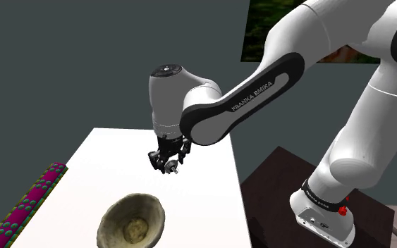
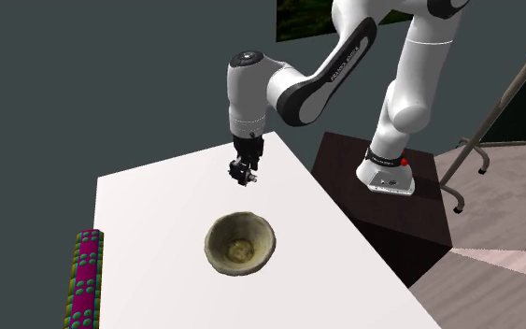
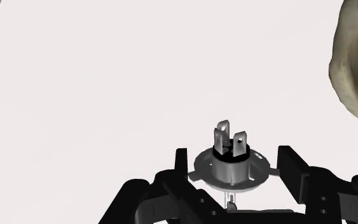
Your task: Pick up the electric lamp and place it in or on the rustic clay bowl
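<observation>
Well, from where I stand the pincer (image 1: 170, 163) hangs above the white counter (image 1: 112, 158), and it is clenched on the electric lamp (image 3: 231, 162). In the wrist view the two black fingers (image 3: 180, 167) press on both sides of the lamp's round grey collar, and three flat metal prongs point away from the hand toward the counter. The lamp is small (a bulb with a metal base, as much as I can tell), and it seems to be a little off the surface, though I cannot be fully sure of the gap.

The clay bowl (image 1: 160, 211) sits upright on the same counter, near the pincer but apart from it, toward the front edge in the shoulder view.

I judge the picking step to be done and the carrying step to be in hand. The next move calls for bringing the lamp over the bowl's opening, lowering it inside the rim, and only then loosening the fingers.
</observation>
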You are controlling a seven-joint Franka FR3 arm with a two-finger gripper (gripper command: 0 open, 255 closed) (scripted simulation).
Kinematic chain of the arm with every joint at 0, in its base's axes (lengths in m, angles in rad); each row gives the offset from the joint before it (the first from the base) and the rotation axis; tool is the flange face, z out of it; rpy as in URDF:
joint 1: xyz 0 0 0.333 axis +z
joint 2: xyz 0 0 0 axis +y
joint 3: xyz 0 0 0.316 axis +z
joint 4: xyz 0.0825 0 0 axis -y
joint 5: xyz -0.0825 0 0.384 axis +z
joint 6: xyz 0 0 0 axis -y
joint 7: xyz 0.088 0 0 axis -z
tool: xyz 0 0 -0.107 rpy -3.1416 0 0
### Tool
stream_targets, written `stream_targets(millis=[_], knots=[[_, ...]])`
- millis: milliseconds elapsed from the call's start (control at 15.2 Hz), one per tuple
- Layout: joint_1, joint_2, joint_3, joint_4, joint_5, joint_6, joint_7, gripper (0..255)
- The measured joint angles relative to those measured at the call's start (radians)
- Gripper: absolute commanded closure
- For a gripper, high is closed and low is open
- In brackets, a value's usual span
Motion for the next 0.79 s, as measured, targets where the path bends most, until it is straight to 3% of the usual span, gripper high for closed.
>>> stream_targets(millis=[792], knots=[[-0.009,-0.104,0.0,0.075,0.086,-0.154,-0.063,255]])
